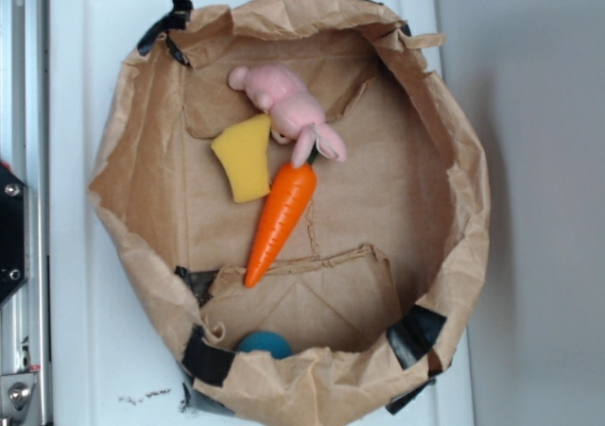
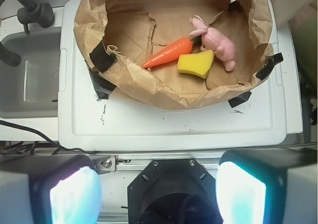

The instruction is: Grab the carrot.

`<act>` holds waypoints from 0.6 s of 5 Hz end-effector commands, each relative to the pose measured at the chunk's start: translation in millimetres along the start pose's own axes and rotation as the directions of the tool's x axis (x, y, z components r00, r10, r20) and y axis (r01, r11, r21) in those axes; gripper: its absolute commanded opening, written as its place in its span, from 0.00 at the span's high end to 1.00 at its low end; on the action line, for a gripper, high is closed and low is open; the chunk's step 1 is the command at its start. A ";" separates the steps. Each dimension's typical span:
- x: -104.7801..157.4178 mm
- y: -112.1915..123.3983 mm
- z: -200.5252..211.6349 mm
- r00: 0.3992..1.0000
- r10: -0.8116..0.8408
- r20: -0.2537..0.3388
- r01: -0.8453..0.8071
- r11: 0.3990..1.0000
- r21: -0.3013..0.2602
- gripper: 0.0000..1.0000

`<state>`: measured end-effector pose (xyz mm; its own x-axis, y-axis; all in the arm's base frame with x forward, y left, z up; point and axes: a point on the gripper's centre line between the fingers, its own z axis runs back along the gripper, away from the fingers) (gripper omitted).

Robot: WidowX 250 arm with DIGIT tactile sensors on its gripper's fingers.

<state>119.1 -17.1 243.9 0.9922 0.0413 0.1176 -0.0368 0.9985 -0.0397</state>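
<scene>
The carrot (image 1: 281,220) is glossy orange with a small dark-green top and lies flat on the floor of a rolled-down brown paper bag (image 1: 142,237). Its stem end touches the pink plush (image 1: 288,110). In the wrist view the carrot (image 2: 169,52) lies far ahead, inside the bag (image 2: 149,87). My gripper (image 2: 158,191) is open, its two pale fingers wide apart with nothing between them. It hangs well short of the bag, over the black mount at the near edge. The exterior view does not show the gripper.
A yellow sponge wedge (image 1: 244,157) lies beside the carrot's thick end, under the plush. A teal round object (image 1: 265,343) peeks out by the bag's near wall. The bag stands on a white board (image 2: 174,124). A sink (image 2: 30,75) with a dark faucet (image 2: 25,10) is on the left.
</scene>
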 end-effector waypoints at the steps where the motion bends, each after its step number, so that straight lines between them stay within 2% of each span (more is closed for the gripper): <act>1: 0.0 0.0 0.0 1.000 0.000 0.000 0.000 1.000 0.000 0.00; 2: 14.2 -4.1 -13.4 0.983 0.178 0.044 -0.177 0.984 -0.019 0.00; 3: 31.6 4.7 -30.4 0.911 0.405 0.075 -0.407 0.914 0.011 0.00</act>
<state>151.5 -13.8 212.7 0.8852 0.4422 0.1446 -0.4373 0.8969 -0.0660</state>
